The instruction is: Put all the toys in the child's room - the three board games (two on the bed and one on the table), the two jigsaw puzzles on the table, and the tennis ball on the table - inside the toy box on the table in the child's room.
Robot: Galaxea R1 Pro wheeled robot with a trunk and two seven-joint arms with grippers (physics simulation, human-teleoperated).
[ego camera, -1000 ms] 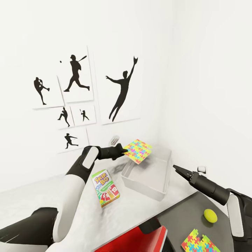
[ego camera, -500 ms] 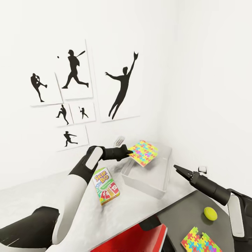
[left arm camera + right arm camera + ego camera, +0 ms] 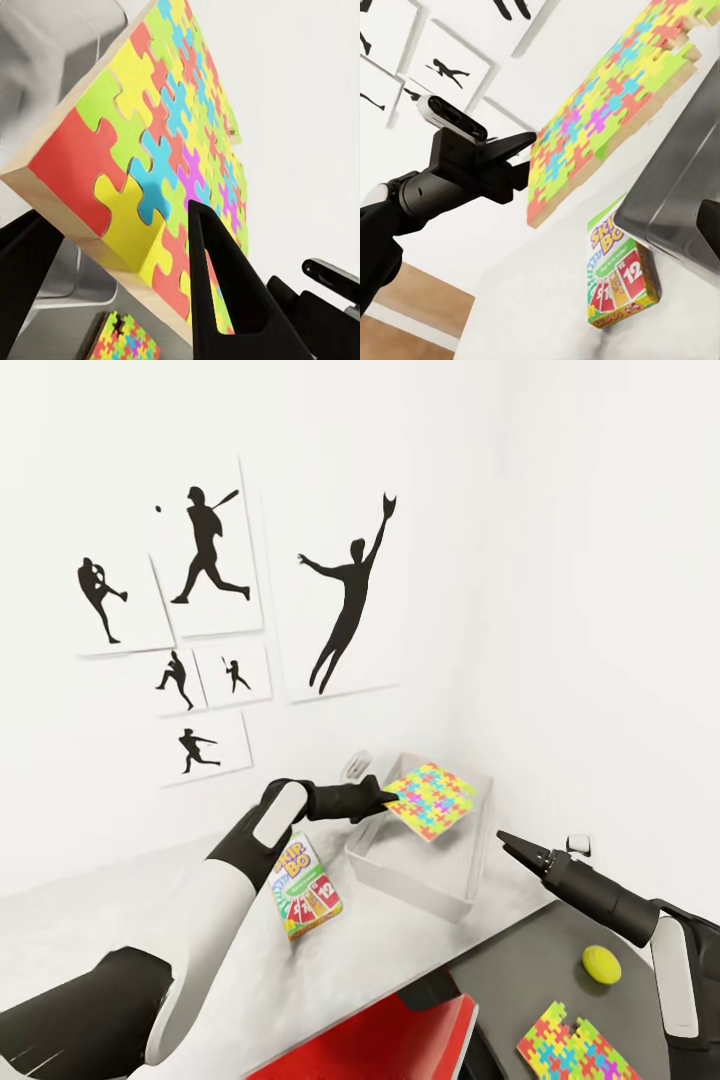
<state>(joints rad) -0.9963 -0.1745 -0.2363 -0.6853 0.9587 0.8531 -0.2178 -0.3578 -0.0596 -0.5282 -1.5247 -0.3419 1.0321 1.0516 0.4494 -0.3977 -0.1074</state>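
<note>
Left gripper [image 3: 388,797] clenched on one edge of a jigsaw [image 3: 433,800], held tilted in the air above the toy box [image 3: 452,895], clear of its walls. From the left wrist, black fingers [image 3: 225,300] pinching the near edge of that jigsaw [image 3: 161,142], wooden backing visible along its rim, grey box wall [image 3: 67,281] beneath. From the right wrist, same gripper [image 3: 521,161] gripping the jigsaw [image 3: 607,112] by its edge, sheet slanting up over the box corner [image 3: 675,202].

Toy box standing on the pale table [image 3: 120,930] in the corner by the white walls. SKIP BO game [image 3: 305,890] lying flat on the table just beside the box, partly hidden by the left forearm [image 3: 245,845]; also seen from the right wrist [image 3: 619,277], near the box's outer wall.

Right gripper [image 3: 508,842] hanging in the air beside the box, touching nothing, fingers drawn to a narrow point; cannot tell whether fully closed.

On the dark grey end section [image 3: 510,990]: tennis ball [image 3: 601,964], and a second jigsaw [image 3: 575,1050] lying flat near the lower edge, well apart from the ball. That second jigsaw glimpsed small from the left wrist too [image 3: 124,337]. Red chair [image 3: 380,1045] tucked below the table edge.

Black silhouette pictures of ball players [image 3: 215,550] on the wall behind
</note>
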